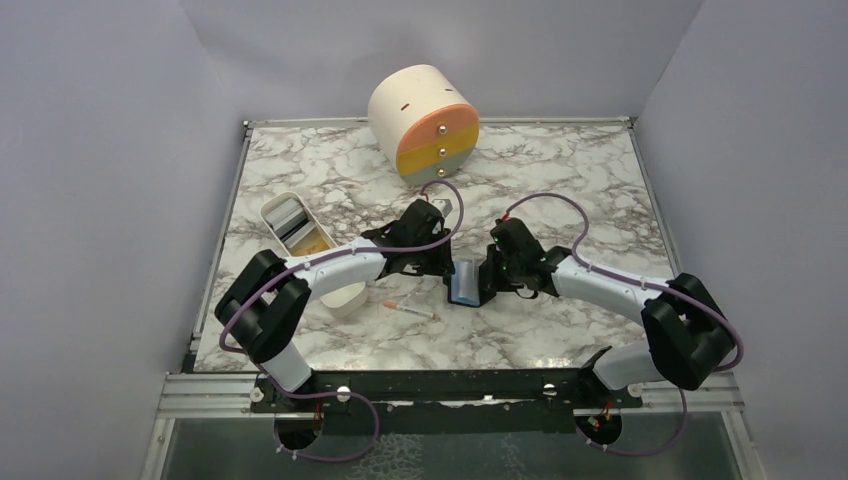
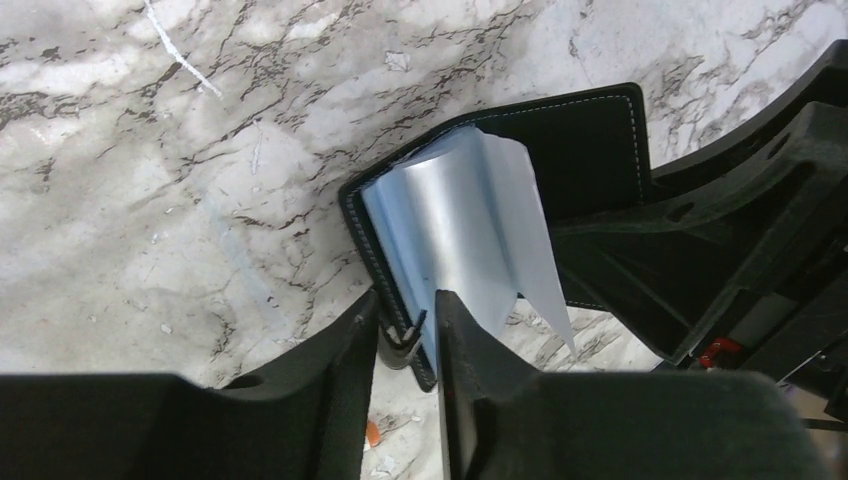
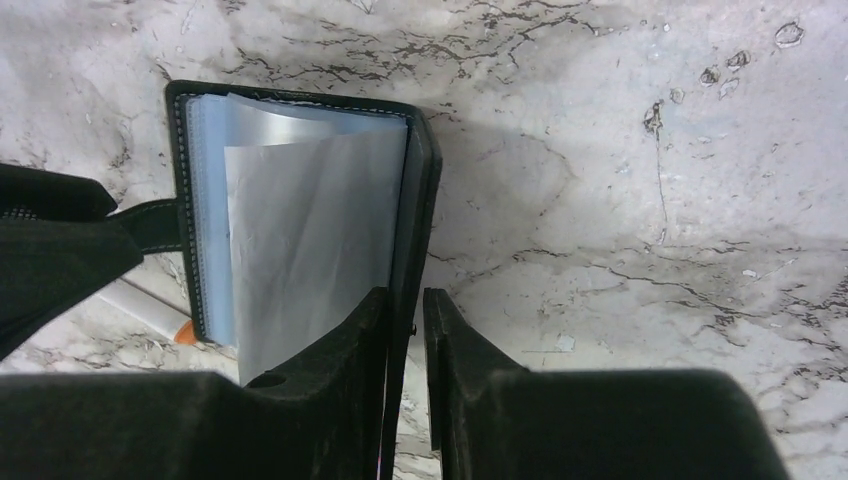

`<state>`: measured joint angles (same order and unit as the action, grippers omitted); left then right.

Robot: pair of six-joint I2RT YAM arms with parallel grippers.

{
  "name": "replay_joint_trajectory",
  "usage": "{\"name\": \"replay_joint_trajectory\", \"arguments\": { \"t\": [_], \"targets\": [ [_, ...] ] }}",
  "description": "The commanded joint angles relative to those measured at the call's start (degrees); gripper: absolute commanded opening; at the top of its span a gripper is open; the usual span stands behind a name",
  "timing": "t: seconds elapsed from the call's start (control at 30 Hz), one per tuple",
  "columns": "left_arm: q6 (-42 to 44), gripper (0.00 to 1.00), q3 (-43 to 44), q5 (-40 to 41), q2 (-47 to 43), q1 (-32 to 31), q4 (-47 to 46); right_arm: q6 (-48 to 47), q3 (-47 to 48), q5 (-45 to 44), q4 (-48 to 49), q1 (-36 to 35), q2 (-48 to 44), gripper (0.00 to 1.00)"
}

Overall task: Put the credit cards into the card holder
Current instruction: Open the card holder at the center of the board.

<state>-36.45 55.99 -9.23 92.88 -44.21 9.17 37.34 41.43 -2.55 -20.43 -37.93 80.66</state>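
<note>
1. Credit cards (image 1: 305,238): in the white tray (image 1: 268,212) at left, not yet loaded.
2. Left gripper (image 2: 407,310): jaws astride the left cover of the card holder (image 2: 590,150); whether they pinch it, I cannot tell.
3. Card holder: centre, spread open to expose its clear sleeves (image 2: 460,220).
4. Right gripper (image 3: 405,300): closing on the right cover, apparently keeping the holder open.

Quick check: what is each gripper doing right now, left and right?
Left gripper: straddles the card holder edge; whether it grips cannot be told.
Right gripper: closing on the card holder's other cover.
</note>
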Motion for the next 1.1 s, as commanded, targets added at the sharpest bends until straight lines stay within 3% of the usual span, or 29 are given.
{"name": "replay_joint_trajectory", "arguments": {
  "t": [0.0,0.53,0.8,1.07],
  "targets": [
    [0.8,0.33,-0.5,-2.1,-0.2,0.3,-3.3,-0.8,-0.8,-2.6,3.3,-0.2,-1.6,0.19],
    [3.0,0.52,-2.6,0.3,1.7,0.3,-4.6,2.8,-7.1,-6.0,6.1,-0.1,-1.8,0.15],
    [0.1,0.54,-5.1,-9.1,3.2,0.8,-13.6,2.6,-7.3,-5.9,6.6,-0.1,-2.0,0.15],
    [-3.4,0.54,-6.7,-13.0,5.9,1.3,-19.1,2.6,-7.7,-5.6,6.9,-0.1,-2.0,0.14]
  ]
}}
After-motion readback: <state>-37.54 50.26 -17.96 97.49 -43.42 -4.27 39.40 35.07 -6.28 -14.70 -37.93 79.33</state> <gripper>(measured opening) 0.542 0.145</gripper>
